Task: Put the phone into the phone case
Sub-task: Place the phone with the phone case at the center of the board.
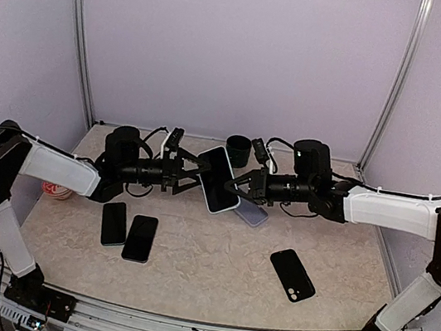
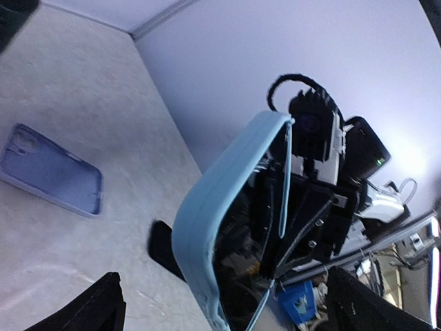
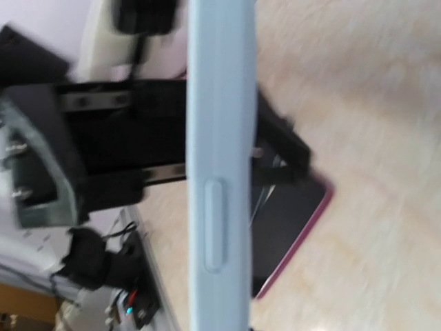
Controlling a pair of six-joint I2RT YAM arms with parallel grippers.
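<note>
Two grippers checked. My left gripper (image 1: 189, 175) stands wide apart, clear of the light-blue phone case (image 2: 207, 207). My right gripper (image 1: 236, 190) is clamped on its edge, holding it above the table (image 1: 212, 273), with the phone (image 1: 220, 180) sitting in it.

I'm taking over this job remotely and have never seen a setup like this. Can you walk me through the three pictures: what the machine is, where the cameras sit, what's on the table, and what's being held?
You are looking at two robot arms bolted at the near edge of a table, each ending in two fingers. The wide picture looks down from above and behind them. The other two come from a camera on each wrist.

Raised between the arms is a phone in a light blue case. The right arm's fingers pinch it. The left arm's fingers are spread wide and grip nothing.

On the table lie an empty lavender case, two dark phones side by side and a black phone case. A dark cup stands at the back.
</note>
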